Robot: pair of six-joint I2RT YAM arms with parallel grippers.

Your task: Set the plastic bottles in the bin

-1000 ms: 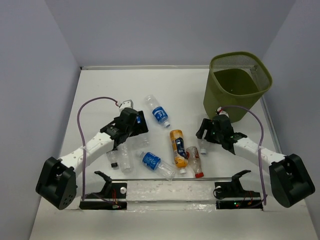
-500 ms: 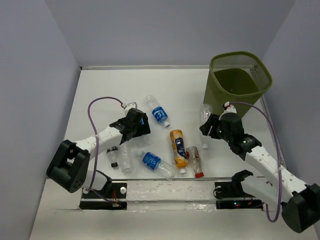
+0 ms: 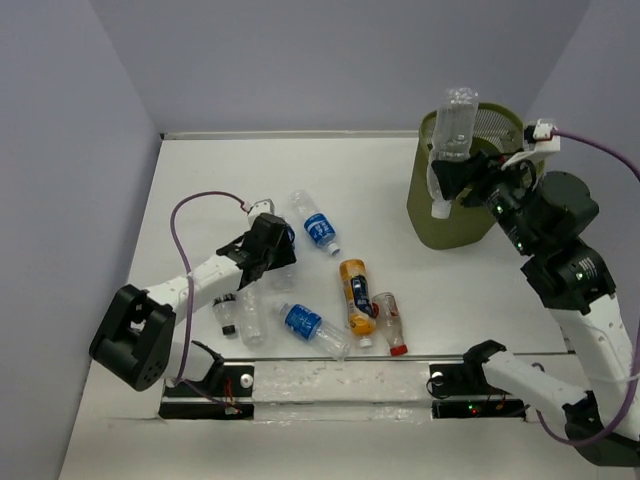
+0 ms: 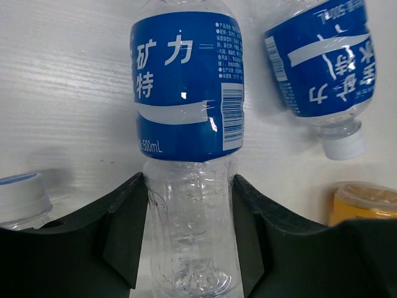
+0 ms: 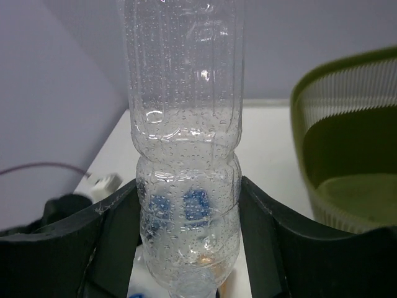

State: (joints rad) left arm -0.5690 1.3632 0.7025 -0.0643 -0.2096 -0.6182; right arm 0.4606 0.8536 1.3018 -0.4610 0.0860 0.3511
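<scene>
Left pincer [image 4: 189,214]: closed on the clear lower body of a gripped blue-labelled bottle [image 4: 186,93], which lies on the surface [image 3: 200,180].
Front-left bottles: dark-capped small bottle [image 3: 226,315] and unlabelled clear bottle [image 3: 250,322], side by side.
Middle bottles: upper blue-labelled bottle [image 3: 318,228], lower blue-labelled bottle [image 3: 303,321], orange bottle [image 3: 355,293], red-capped bottle [image 3: 390,322]; all lying flat.
Right pincer [image 5: 189,211]: clamped round a raised clear bottle [image 5: 183,93], cap down, at the bin's near-left rim.
Bin [image 3: 528,140]: upright, far right; no bottle visible inside.
Progress: judged early. None binned, one near release, seven on the surface.
</scene>
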